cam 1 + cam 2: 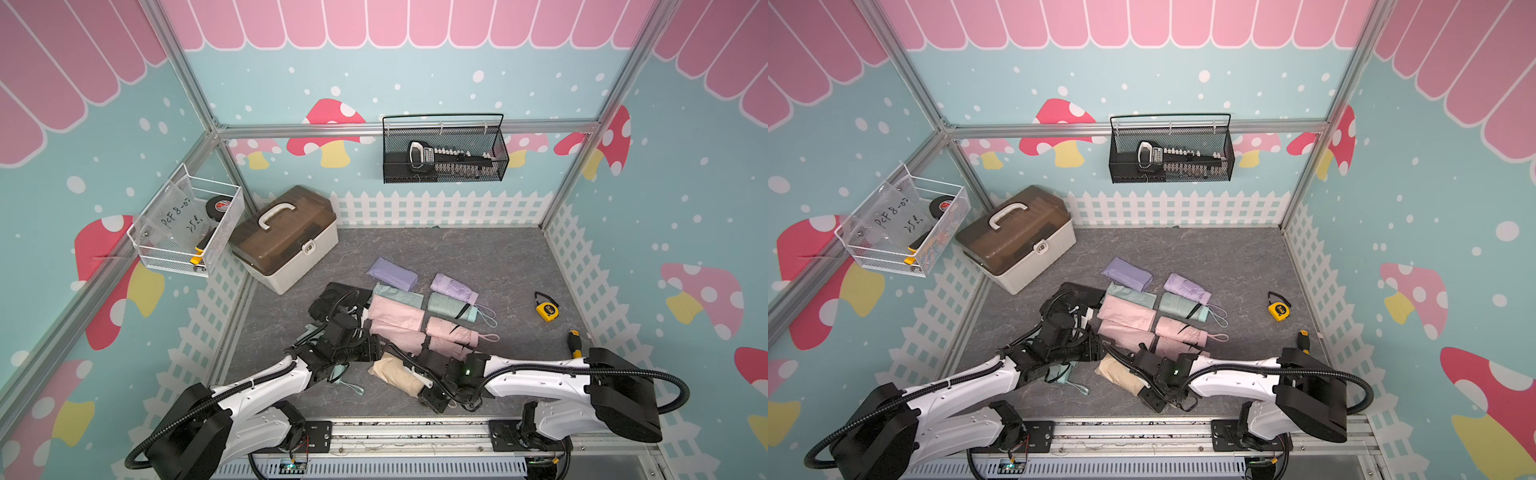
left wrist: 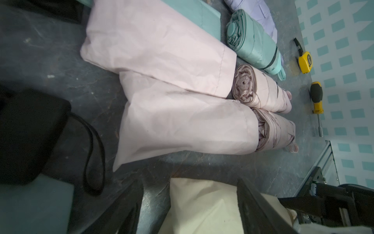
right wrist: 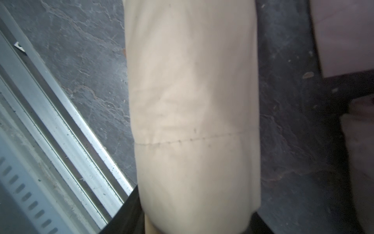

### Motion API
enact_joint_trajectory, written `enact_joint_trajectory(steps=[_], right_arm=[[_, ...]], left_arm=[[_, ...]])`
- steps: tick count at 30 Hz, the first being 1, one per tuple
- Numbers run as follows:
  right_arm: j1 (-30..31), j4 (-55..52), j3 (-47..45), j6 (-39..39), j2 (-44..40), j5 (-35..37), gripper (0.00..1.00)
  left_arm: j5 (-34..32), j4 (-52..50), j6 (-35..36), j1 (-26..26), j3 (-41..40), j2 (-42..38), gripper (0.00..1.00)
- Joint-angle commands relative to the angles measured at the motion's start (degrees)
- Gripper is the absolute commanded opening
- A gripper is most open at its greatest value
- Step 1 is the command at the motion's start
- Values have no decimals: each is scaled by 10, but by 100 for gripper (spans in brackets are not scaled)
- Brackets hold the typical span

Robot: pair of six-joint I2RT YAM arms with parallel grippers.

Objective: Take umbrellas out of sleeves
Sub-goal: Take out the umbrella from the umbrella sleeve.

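Cream sleeve looks full, near the front rail; right gripper clamped on its hemmed end, left gripper straddling the other end, jaws apart. Lilac umbrella, mint umbrella, pink umbrellas lie bare beside flat sleeves; black one unclear

Grey marbled tabletop carries umbrellas, sleeves, toolbox, tape measure, screwdriver.

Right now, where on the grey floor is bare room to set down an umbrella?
Free: the strip between the lilac sleeve and the back fence; the patch around the tape measure. Crowded: the middle, around the cream sleeve.
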Motion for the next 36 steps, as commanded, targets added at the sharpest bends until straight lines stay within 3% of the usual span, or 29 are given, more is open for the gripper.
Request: enact_joint_trajectory(steps=[1,8,11,13,16,17,27,36], right_arm=[[4,18,13,-9,8,18,41],[4,30,19,-9,8,26,40],[3,36,16,-8,3,26,40],[3,40,14,-9,3,22,40],[3,43,11,-7,5,19,40],[3,43,10,-7,5,19,40],[3,5,0,4,-5,27,40],[3,-11,-8,11,-13,42,38]], left_arm=[[26,42,-33,0,-35,12,73],[41,119,-64,-15,-49,71,70],[45,136,-67,-17,-45,85,62],[46,142,-67,-17,-41,89,49],[52,140,-60,-17,-33,93,7],[50,130,-56,-17,-27,93,0],[-42,-23,16,-16,20,35,0],[-63,-43,24,-15,18,11,0]])
